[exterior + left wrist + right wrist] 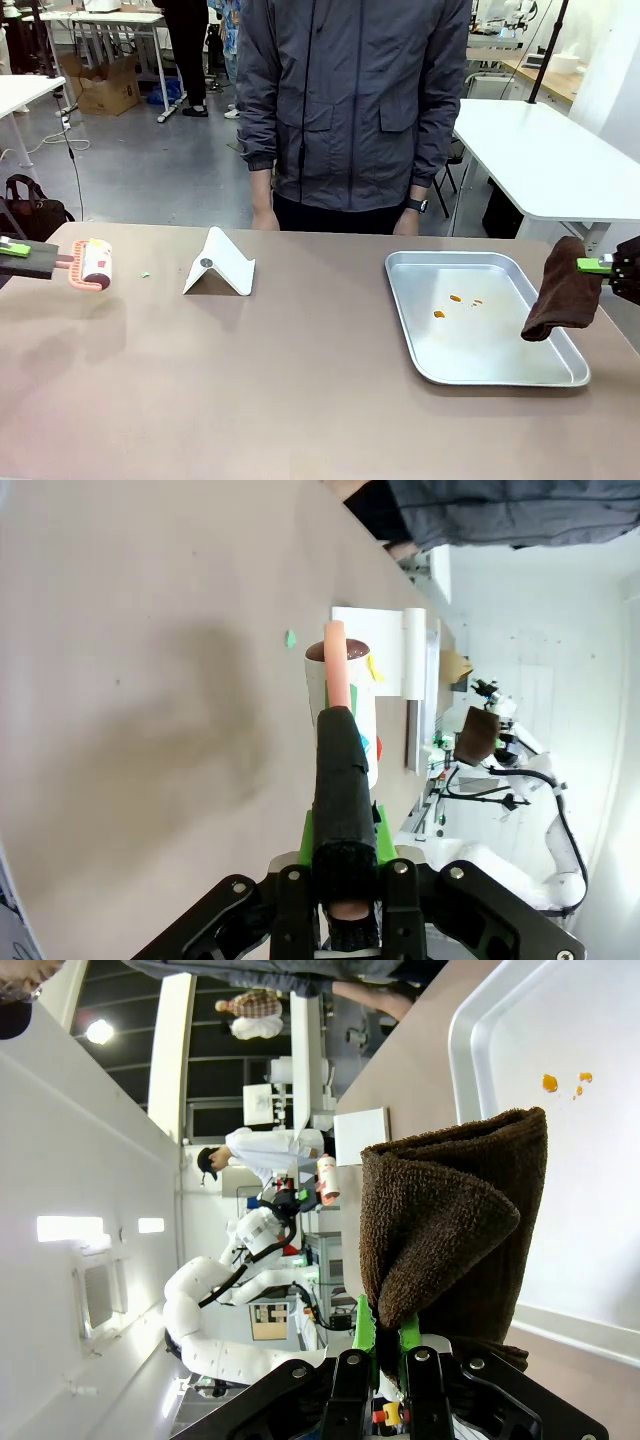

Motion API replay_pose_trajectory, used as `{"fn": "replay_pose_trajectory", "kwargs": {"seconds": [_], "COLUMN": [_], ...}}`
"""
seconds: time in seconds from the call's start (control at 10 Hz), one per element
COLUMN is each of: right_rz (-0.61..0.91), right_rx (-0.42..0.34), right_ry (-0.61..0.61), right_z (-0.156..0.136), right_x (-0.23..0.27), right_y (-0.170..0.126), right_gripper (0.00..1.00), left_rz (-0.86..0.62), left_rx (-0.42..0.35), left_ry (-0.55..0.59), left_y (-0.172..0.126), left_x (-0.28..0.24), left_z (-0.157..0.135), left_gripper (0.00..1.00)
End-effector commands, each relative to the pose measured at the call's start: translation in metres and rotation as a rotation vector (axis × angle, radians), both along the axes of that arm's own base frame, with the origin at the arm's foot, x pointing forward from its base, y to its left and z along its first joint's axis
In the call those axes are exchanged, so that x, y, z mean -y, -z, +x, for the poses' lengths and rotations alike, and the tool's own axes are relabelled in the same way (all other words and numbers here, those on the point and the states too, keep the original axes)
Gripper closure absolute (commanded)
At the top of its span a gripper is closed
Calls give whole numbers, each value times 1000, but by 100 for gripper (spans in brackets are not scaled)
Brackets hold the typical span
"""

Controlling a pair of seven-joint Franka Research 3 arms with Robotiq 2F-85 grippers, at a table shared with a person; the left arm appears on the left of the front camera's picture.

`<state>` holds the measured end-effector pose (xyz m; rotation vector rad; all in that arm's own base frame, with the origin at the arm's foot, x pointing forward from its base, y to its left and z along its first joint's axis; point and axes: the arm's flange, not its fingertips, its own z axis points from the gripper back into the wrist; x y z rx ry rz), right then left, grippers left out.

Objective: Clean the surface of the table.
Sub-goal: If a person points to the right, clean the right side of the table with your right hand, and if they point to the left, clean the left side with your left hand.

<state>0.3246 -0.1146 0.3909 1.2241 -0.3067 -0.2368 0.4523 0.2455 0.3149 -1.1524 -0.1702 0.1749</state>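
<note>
The table (pixel 300 400) lies open along its near edge and middle; a folded stand (pixel 220 265) stands toward the far edge and a tray (pixel 480 345) by the right.

- The left gripper (pixel 18 249) is cut off by the front view's left edge; only a green pad and the black-wrapped handle of the lint roller (pixel 95 264) are seen there.
- The right gripper (pixel 606 265) is cut by the right edge, and the clamped corner of the brown cloth (pixel 560 295) is hidden between its pads.
- The tray (pixel 470 350) is partly covered at its right rim by the cloth.
- The orange bits (pixel 455 298) in the tray and the green scrap (pixel 145 274) on the table (pixel 300 400) are too small to be identified.
- The person (pixel 350 100) is cut off by the top edge.
</note>
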Motion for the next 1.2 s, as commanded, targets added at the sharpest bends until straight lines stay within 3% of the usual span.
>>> {"fn": "replay_pose_trajectory", "kwargs": {"seconds": [0.0, 0.6, 1.1], "right_rz": [19, 19, 19], "right_rx": [-8, -8, -8], "right_ry": [7, 7, 7], "right_z": [-1, -1, -1], "right_x": [0, 0, 0], "right_y": [-7, -7, -7], "right_gripper": [100, 100, 100], "left_rz": [31, 107, 145], "left_rx": [-63, -125, -145], "left_ry": [32, -12, 14], "left_y": [6, 28, 35], "left_x": [5, 26, 49], "left_z": [13, 41, 45], "left_gripper": [78, 78, 78]}}
